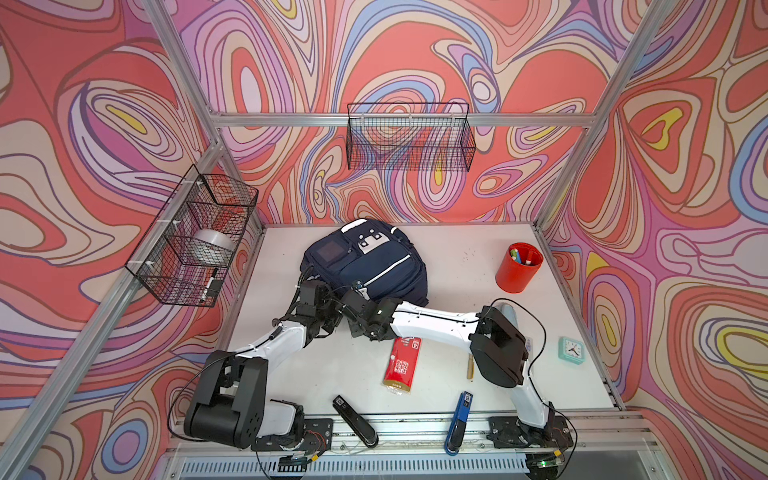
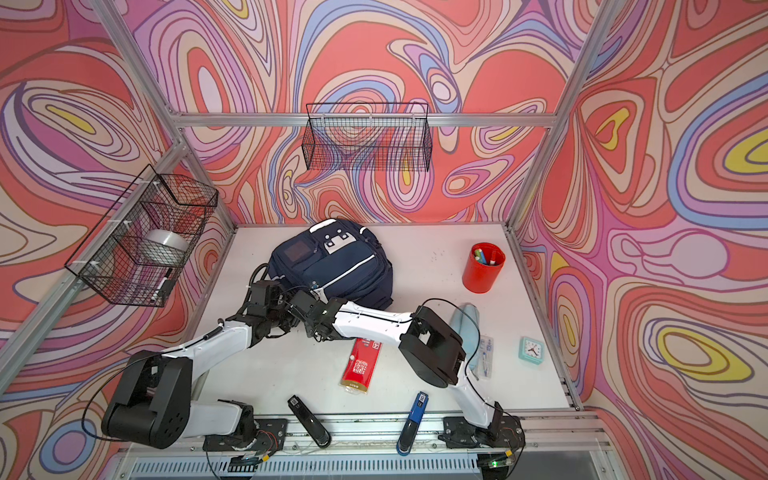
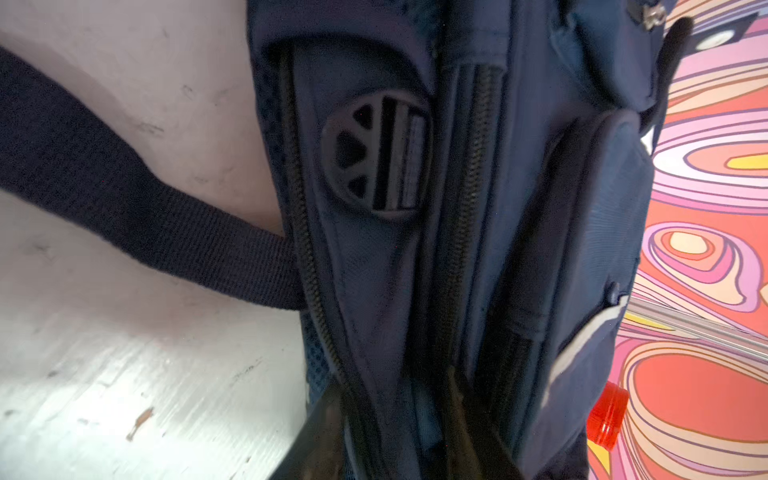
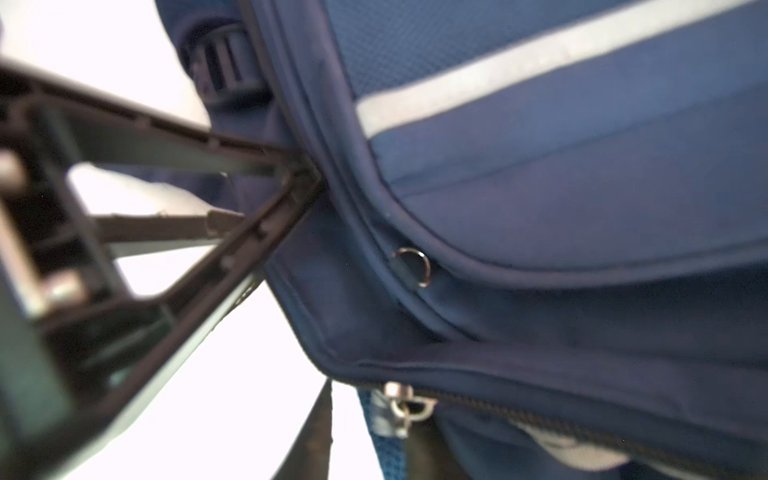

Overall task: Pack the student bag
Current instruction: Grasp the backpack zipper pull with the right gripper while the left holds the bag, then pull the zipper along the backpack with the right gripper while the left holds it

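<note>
Left gripper (image 3: 390, 415) pinches the navy student bag (image 3: 519, 232).

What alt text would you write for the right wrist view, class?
Close-up of the navy student bag with a pale stripe; the left gripper pinches its edge seam with both fingers. A metal zipper pull shows nearby.

A robot lab booth: aluminium frame (image 1: 291, 119) and swirl-printed wall panels (image 1: 415, 50) enclose a white bench (image 1: 457, 257), wire baskets (image 1: 409, 137) hang at nine and twelve o'clock, two arms (image 1: 436, 322) mount on a rail (image 1: 415, 428) at six.
</note>
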`<state>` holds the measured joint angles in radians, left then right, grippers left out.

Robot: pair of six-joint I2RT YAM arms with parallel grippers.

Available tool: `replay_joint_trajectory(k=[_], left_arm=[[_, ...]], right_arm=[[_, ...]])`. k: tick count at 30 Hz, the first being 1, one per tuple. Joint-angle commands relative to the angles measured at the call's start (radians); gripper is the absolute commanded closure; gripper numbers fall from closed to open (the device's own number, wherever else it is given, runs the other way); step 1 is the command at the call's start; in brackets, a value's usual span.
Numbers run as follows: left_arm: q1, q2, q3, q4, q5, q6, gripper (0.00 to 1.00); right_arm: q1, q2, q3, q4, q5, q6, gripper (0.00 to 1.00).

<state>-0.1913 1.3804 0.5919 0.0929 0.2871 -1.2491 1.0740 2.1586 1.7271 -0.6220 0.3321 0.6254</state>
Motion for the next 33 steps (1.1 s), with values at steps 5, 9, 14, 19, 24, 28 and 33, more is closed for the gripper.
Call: replay_joint_trajectory(k=[5, 9, 14, 19, 24, 28, 33], left_arm=[[-0.065, -0.030, -0.047, 0.061, -0.071, -0.100, 0.61], [-0.147, -0.046, -0.066, 0.095, -0.163, -0.161, 0.50], [-0.161, 0.019, -0.057, 0.172, -0.162, -0.174, 1.00], [-0.161, -0.023, -0.014, 0.076, -0.176, -0.102, 1.00], [-0.156, -0.104, -0.006, -0.040, -0.233, -0.064, 1.00], [-0.148, -0.107, -0.017, -0.052, -0.230, -0.077, 1.00], [-0.143, -0.123, -0.011, -0.082, -0.229, -0.072, 1.00]], right_arm=[[-0.008, -0.061, -0.022, 0.004, -0.005, -0.057, 1.00], [-0.008, -0.135, -0.090, 0.105, -0.162, -0.128, 1.00], [-0.009, -0.153, -0.082, 0.081, -0.195, -0.176, 1.00], [-0.040, -0.224, -0.131, 0.009, -0.156, -0.215, 1.00], [-0.122, -0.336, -0.245, -0.014, -0.150, -0.273, 1.00], [-0.156, -0.365, -0.281, -0.040, -0.142, -0.321, 1.00], [-0.197, -0.361, -0.304, -0.055, -0.098, -0.385, 1.00]])
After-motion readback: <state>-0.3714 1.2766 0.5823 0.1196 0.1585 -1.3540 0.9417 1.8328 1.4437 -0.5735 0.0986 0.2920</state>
